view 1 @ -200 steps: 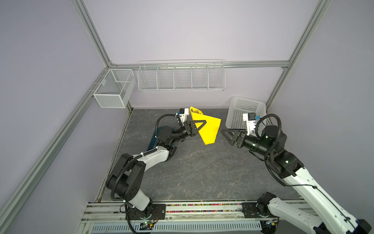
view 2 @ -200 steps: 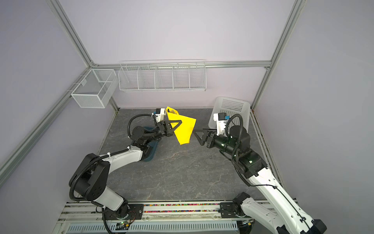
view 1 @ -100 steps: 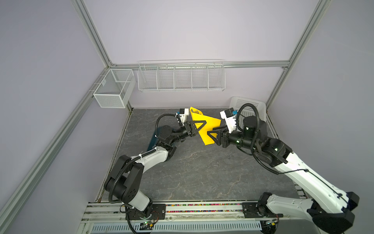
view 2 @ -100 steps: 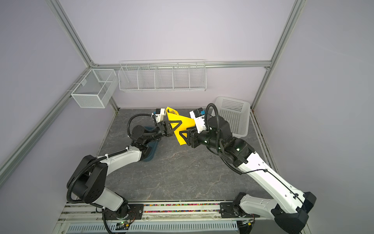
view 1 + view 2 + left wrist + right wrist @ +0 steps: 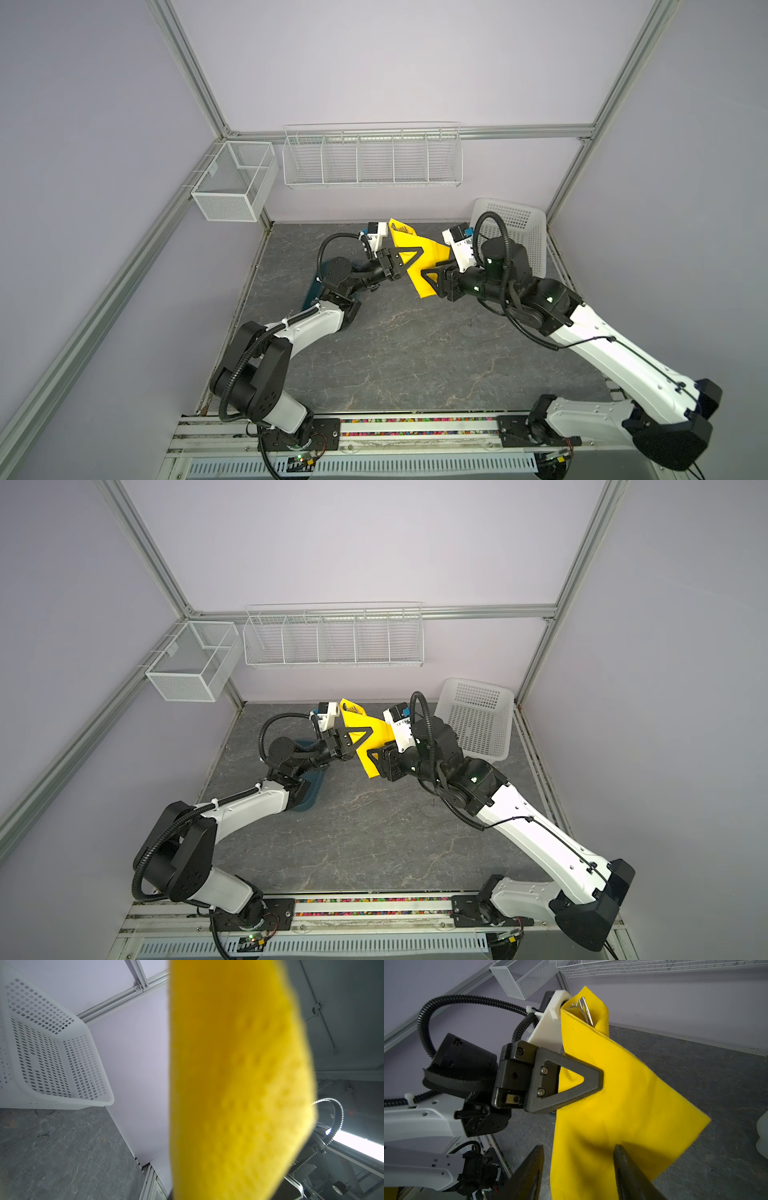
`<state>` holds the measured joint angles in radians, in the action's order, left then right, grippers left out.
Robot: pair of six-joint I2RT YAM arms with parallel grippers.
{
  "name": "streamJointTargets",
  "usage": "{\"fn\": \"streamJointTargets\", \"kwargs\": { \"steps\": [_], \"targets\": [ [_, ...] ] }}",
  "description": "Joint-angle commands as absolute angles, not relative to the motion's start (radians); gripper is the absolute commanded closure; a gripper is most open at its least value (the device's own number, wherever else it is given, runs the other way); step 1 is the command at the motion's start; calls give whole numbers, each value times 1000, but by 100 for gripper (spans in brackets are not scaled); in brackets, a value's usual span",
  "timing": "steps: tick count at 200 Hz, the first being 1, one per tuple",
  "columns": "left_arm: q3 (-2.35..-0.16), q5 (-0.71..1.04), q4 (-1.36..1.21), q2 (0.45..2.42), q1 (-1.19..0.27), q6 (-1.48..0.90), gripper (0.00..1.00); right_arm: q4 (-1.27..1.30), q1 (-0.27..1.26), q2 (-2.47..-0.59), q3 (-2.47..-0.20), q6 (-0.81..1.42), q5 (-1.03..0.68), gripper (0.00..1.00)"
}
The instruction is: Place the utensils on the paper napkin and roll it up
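- While the left gripper (image 5: pixel 417 254) is squeezing shut on the paper napkin (image 5: pixel 623 1095), it is holding it up near the white basket (image 5: pixel 515 232)
- The utensils (image 5: pixel 583 1008) are poking out of its open end
- The right gripper (image 5: pixel 578 1147) is sitting open around its loose end, so pinching softly is looking best

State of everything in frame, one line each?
left claw: shut on the paper napkin
right claw: open, astride the napkin's lower end
paper napkin: in the air, loosely wrapped, flap hanging
utensils: inside the napkin, tips poking out
white basket: tilted up
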<state>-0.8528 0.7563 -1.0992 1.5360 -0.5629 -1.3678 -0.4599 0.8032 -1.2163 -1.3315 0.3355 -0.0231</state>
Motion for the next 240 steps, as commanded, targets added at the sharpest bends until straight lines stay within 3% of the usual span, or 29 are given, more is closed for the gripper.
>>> {"fn": "streamJointTargets", "kwargs": {
  "steps": [1, 109, 179, 240],
  "targets": [
    [-854, 765, -1137, 1508, -560, -1367, 100, -462, 810, -1230, -1332, 313, -32, 43],
    [-842, 778, -1124, 1493, -560, -1365, 100, -499, 810, -1278, -1343, 294, -104, 44],
    [-833, 769, -1061, 1480, -560, -1331, 100, -439, 808, -1174, -1326, 303, -79, 38],
    [-840, 778, -1054, 1479, -560, -1335, 100, -459, 808, -1273, -1390, 272, -101, 38]
  ]
}}
